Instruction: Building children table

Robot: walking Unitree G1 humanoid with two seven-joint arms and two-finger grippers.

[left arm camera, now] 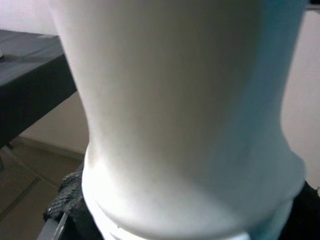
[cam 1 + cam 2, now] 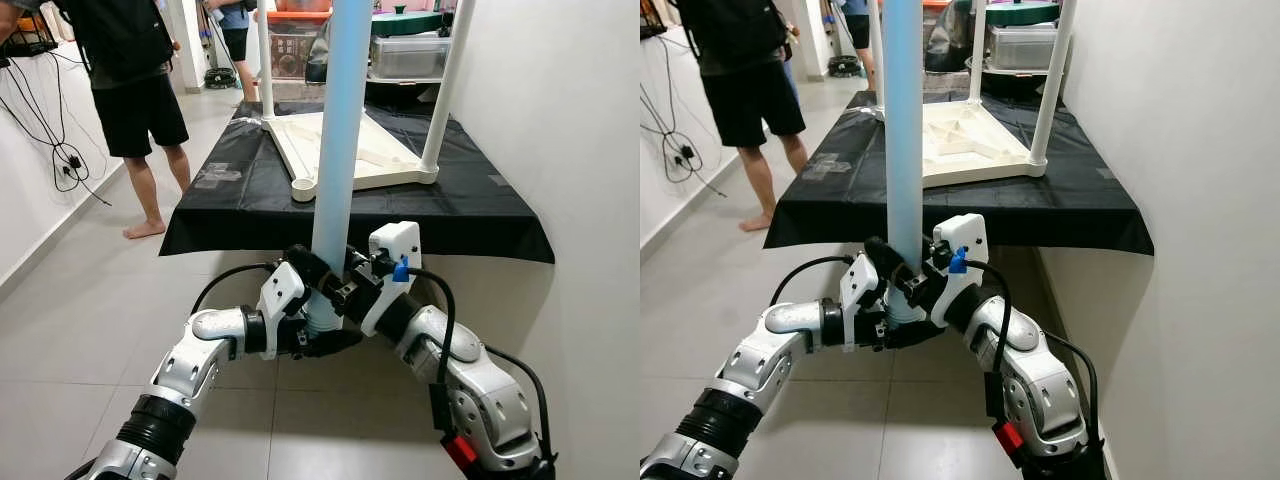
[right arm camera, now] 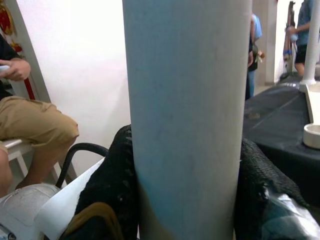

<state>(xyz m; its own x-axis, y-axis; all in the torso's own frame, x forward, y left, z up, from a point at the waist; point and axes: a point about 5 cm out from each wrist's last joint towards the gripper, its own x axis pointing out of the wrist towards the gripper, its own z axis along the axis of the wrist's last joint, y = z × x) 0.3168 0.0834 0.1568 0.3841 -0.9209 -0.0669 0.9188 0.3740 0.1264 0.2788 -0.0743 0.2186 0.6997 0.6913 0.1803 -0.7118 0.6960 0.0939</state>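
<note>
A long pale blue table leg (image 2: 338, 150) stands upright in front of me, held near its lower end by both grippers. My left gripper (image 2: 315, 325) is shut on the leg's bottom end, and my right gripper (image 2: 335, 282) is shut on it just above. The white children's tabletop (image 2: 340, 150) lies upside down on a black-covered table (image 2: 250, 195), with three white legs (image 2: 445, 80) standing up from it. An empty round socket (image 2: 303, 189) sits at its near corner. In the right wrist view the leg (image 3: 187, 115) stands between black fingers (image 3: 112, 185).
A white wall (image 2: 570, 150) runs close along my right. A person in black shorts (image 2: 135, 100) stands at the left by the table, and another person (image 2: 235, 40) stands further back. Cables (image 2: 60, 150) hang on the left wall. Grey floor tiles (image 2: 90, 300) lie open at the left.
</note>
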